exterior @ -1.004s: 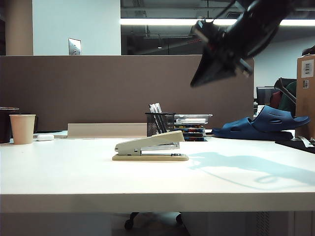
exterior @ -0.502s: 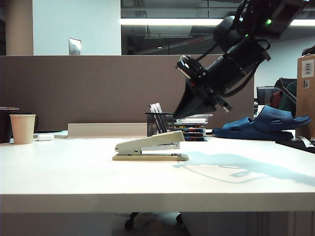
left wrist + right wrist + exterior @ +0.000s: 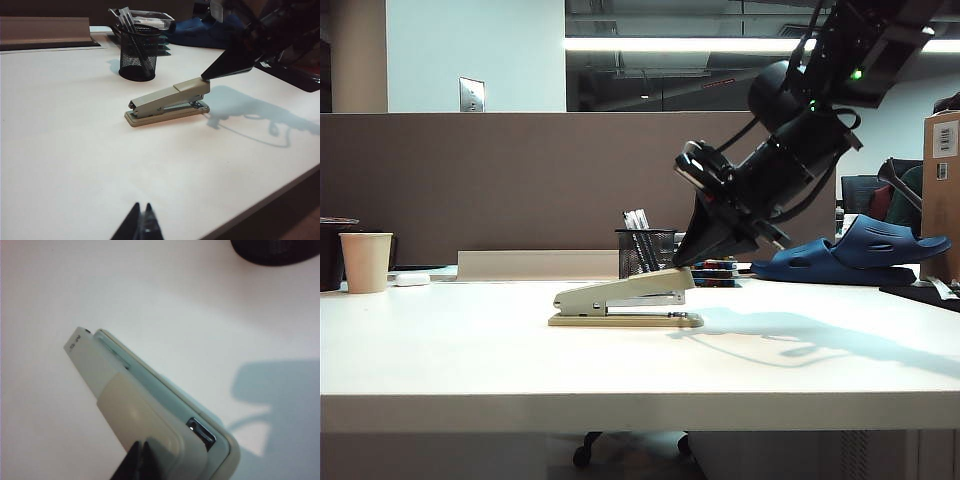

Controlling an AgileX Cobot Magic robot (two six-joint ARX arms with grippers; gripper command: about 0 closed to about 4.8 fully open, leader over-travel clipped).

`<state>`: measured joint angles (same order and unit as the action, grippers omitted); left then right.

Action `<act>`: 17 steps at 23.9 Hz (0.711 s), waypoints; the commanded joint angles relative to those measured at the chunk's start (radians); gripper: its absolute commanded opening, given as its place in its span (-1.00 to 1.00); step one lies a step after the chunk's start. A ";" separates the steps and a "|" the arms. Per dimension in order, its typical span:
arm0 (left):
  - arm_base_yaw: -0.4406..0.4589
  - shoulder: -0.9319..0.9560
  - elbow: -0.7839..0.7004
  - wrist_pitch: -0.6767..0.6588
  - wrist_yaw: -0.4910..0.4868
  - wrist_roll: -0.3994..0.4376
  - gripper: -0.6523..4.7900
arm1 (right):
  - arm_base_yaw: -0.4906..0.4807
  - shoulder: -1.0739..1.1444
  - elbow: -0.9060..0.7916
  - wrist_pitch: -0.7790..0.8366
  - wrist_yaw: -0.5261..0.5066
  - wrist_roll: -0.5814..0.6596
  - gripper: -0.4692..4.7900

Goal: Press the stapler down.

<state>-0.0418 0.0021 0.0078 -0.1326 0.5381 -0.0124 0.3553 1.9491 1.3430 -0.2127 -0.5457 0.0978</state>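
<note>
The beige stapler (image 3: 625, 300) lies on the white table (image 3: 470, 360) near its middle, top arm raised at the right-hand end. My right gripper (image 3: 680, 262) comes down at a slant from the upper right, shut, its tip on the raised front end of the top arm. The right wrist view shows its shut tips (image 3: 141, 441) against the stapler's (image 3: 140, 405) cream top. In the left wrist view my left gripper (image 3: 142, 205) is shut and empty over bare table, well short of the stapler (image 3: 167, 97), with the right gripper (image 3: 204, 77) touching the stapler's far end.
A black mesh pen holder (image 3: 645, 250) and stacked trays (image 3: 710, 255) stand just behind the stapler. A paper cup (image 3: 366, 262) and a small white oblong (image 3: 412, 280) sit at the far left. Blue slippers (image 3: 860, 255) and a cardboard box (image 3: 942, 190) are at the right. A partition (image 3: 520, 180) backs the table.
My right arm has swung down and to the left from high above the table until its shut tip reached the stapler's raised front end. The stapler has not shifted.
</note>
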 commanded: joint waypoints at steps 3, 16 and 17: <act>0.000 0.000 0.002 -0.002 -0.003 0.004 -0.78 | 0.000 0.012 0.007 0.016 0.010 0.007 -0.86; 0.000 0.000 0.002 -0.001 -0.003 0.004 -0.78 | 0.000 0.026 0.006 -0.039 0.058 0.006 -0.86; 0.000 0.000 0.002 -0.001 -0.003 0.004 -0.78 | 0.000 0.029 0.006 -0.042 0.058 0.007 -0.86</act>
<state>-0.0414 0.0021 0.0082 -0.1326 0.5381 -0.0124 0.3550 1.9717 1.3495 -0.2283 -0.5041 0.1043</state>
